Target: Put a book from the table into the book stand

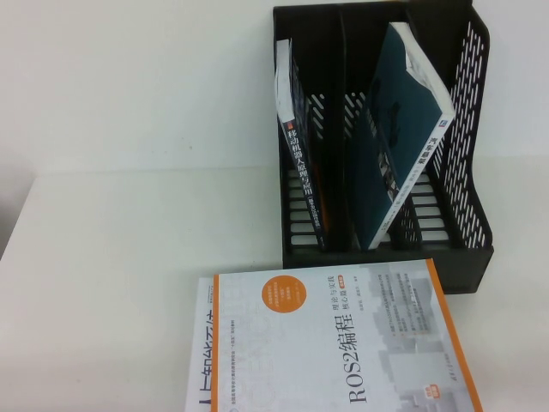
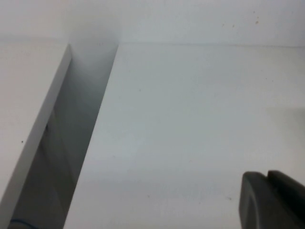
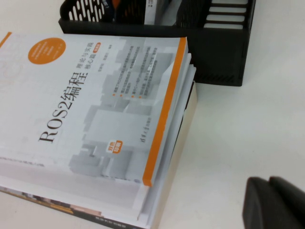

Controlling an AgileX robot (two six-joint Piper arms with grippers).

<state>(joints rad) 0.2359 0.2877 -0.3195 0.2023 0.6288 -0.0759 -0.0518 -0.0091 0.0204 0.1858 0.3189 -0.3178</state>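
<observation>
The white desk (image 1: 111, 283) spreads wide under everything. At its far right side stands the black book stand (image 1: 467, 129), a slotted holder with three upright compartments and sloping sides. The book (image 1: 399, 129), dark teal back facing out, sits inside the stand, leaning at a slant in the middle compartment with its top corner tipped toward the right wall and its lower edge down at the stand's floor. In the left compartment a dark-spined book (image 1: 302, 172) with light lettering stands nearly upright.

In front of the stand, close to its front wall, the orange-edged ROS2 book (image 1: 334, 343) lies flat on top of another book whose large black characters (image 1: 206, 369) peek out at its left edge; the right wrist view shows this stack of pages just short of the stand's front.

The left tool (image 2: 274, 200) shows only as a dark corner above bare desk, and the right tool (image 3: 274, 202) likewise beside the stacked books; both are fully shut, holding nothing.
</observation>
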